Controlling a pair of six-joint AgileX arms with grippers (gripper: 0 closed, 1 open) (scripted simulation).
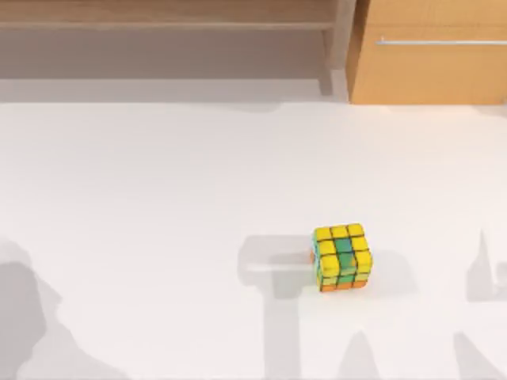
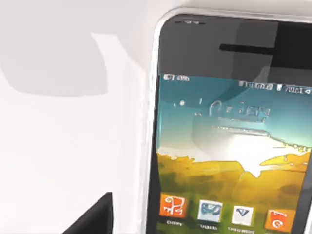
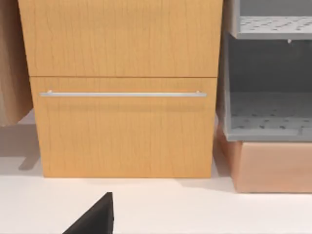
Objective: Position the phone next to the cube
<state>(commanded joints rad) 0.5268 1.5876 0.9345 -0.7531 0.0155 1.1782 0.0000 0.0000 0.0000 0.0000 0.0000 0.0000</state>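
Observation:
The cube (image 1: 342, 256), mostly yellow with green and orange tiles, stands on the white table (image 1: 158, 198) right of centre, towards the front. The phone (image 2: 229, 146) lies flat on the table close under the left wrist camera, its white-edged top end and lit screen with app icons facing up. A black wedge of the left arm's hardware (image 2: 92, 219) sits beside the phone's long edge, apart from it. A like black wedge of the right arm's hardware (image 3: 92, 219) hangs over bare table, facing the cabinet.
A wooden cabinet (image 1: 428, 55) with a metal handle (image 3: 122, 94) stands at the table's back right. A grey shelf unit (image 3: 268, 73) sits beside it on a wooden base. An open wooden shelf (image 1: 158, 24) runs along the back left. Arm shadows fall across the table's front.

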